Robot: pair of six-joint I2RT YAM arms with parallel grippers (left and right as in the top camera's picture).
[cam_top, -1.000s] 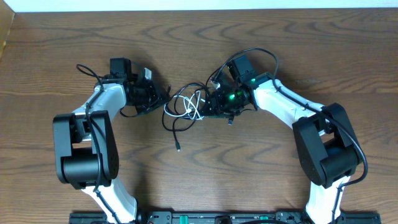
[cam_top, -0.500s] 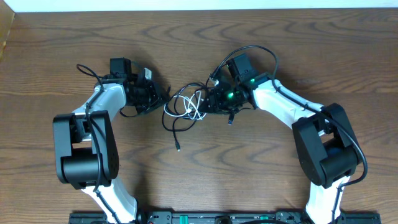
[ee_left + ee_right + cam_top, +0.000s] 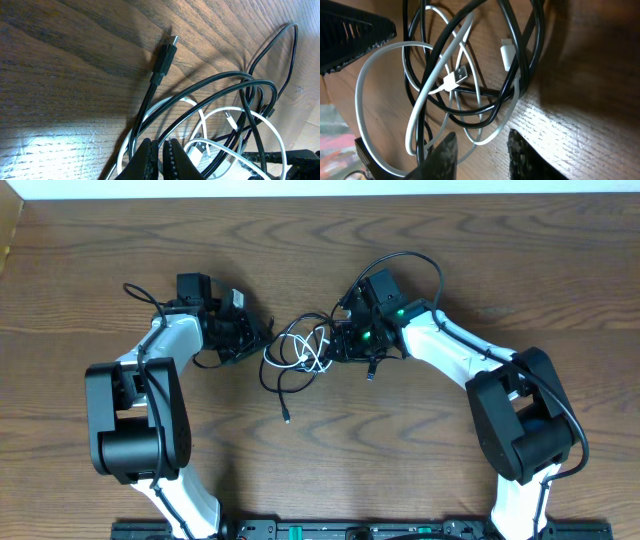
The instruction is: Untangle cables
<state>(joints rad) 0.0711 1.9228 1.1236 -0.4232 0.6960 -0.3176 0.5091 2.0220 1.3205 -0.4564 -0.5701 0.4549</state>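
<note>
Slight shift of right gripper [image 3: 340, 340] up and in toward the cables [image 3: 296, 352] since a second ago; left gripper [image 3: 262, 338] and the heap itself as before.

Overhead only: cables heaped between both grippers, one black cord [image 3: 280, 395] trailing out toward the robot's base.

Left wrist only: fingers [image 3: 172, 157] pressed together at the heap's edge, unclear whether on a cord; black plug [image 3: 167, 50] beyond the heap.

Right wrist only: fingers [image 3: 442, 155] apart, white loop [image 3: 475, 142] dipping between them; white plug [image 3: 506, 52] inside the heap.
</note>
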